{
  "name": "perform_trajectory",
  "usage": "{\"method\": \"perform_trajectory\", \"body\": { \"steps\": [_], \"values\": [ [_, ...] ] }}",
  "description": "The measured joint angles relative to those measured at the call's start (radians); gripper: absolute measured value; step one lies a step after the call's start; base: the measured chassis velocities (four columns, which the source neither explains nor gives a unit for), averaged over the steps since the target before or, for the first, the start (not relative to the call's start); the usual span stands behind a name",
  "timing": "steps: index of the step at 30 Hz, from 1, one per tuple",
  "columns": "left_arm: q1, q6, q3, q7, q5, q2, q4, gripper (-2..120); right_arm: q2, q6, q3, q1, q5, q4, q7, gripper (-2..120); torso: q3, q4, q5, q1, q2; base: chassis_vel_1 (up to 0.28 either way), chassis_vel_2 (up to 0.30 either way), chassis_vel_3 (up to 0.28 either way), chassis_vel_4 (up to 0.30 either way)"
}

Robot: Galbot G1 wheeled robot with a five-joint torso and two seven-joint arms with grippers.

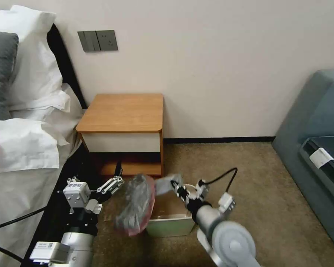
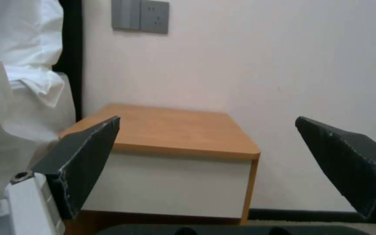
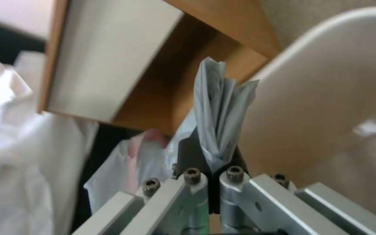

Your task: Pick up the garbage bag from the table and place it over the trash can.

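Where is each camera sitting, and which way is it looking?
Head view: on the robot's head, looking down at the table, trash can and garbage bag; both arms show.
Left wrist view: on the left arm, facing the table; the open left gripper frames it.
Right wrist view: on the right arm; the right gripper pinches the garbage bag beside the trash can.
All views share the table.

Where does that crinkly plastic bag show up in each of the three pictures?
Head view: the bag hangs low in the middle, beside the bin, held by the right tool.
Left wrist view: not in it.
Right wrist view: a grey fold pinched in that tool, centre.
Shared landmark: the bedside table.
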Motion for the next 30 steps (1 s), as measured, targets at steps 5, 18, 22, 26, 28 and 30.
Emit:
{"method": "perform_trajectory", "body": {
  "steps": [5,18,22,26,28,30],
  "values": [
    [-0.010,0.000,0.003,-0.001,-0.003,0.004,0.011,100,-0.031,-0.028,0.014,-0.004,0.007,0.019,0.043,10,0.000,0.0000,0.0001,0.000,0.000,0.000,0.000,0.000,0.000],
    [-0.039,0.000,0.005,-0.002,-0.016,0.007,0.046,100,-0.097,-0.082,0.087,-0.010,0.035,0.092,0.254,57,0.000,0.0000,0.0001,0.000,0.000,0.000,0.000,0.000,0.000],
    [-0.049,0.001,0.008,-0.004,-0.003,0.007,0.079,100,-0.106,-0.090,0.165,-0.044,0.035,0.150,0.282,72,0.000,0.0000,0.0001,0.000,0.000,0.000,0.000,0.000,0.000],
    [-0.059,0.007,0.018,-0.009,0.018,0.010,0.118,100,-0.111,-0.076,0.225,-0.070,-0.022,0.187,0.271,87,0.000,0.0000,0.0000,0.000,0.000,0.000,0.000,0.000,0.000],
    [-0.066,0.027,0.028,-0.027,0.027,0.014,0.143,100,-0.117,-0.046,0.242,-0.071,-0.095,0.187,0.249,96,0.000,0.0000,0.0000,0.000,0.000,0.000,0.000,0.000,0.000],
    [-0.071,0.048,0.034,-0.038,0.028,0.018,0.154,100,-0.122,-0.032,0.246,-0.066,-0.130,0.179,0.240,99,0.000,0.0000,0.0000,0.000,0.000,0.000,0.000,0.000,0.000]
  ]
}}
